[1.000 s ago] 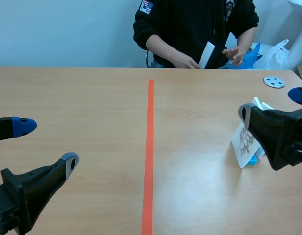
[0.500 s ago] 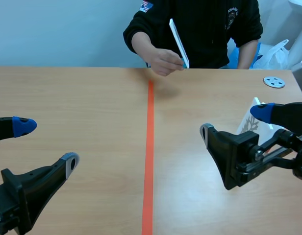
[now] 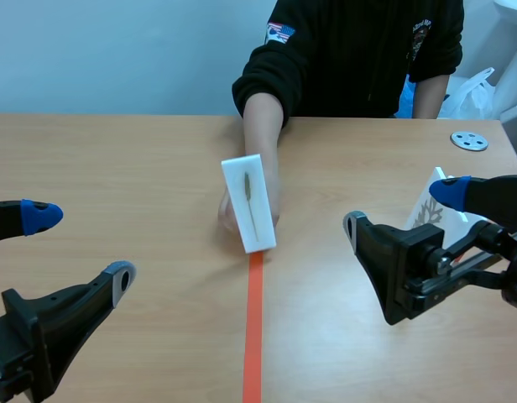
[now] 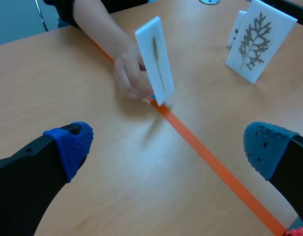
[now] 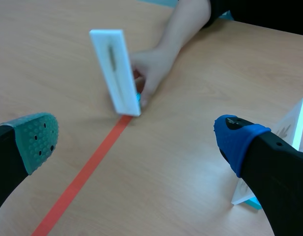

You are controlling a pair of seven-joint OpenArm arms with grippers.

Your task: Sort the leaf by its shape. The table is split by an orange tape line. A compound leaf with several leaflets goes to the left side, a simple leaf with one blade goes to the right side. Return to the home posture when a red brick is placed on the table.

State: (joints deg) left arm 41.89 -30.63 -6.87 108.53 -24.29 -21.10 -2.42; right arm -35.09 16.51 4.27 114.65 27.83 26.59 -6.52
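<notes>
Held leaf card (image 3: 249,204) stood on the tape line (image 3: 253,336) mid-bench (image 3: 116,159), person's hand (image 3: 231,217) behind it. Second leaf card (image 3: 424,211) sat right of the line, beside right end effector (image 3: 401,210).

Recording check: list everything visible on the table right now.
White card with one narrow leaf: one, white, at the orange tape line, held by the person.
White card with a branched leaf: one, white, standing right of the line; second white card behind it.
Grey perforated metal disc: one, grey, far right.
Person's hand: one, behind the narrow-leaf card.
Left pincer: open, black, near left.
Right pincer: open, black, near right.
</notes>
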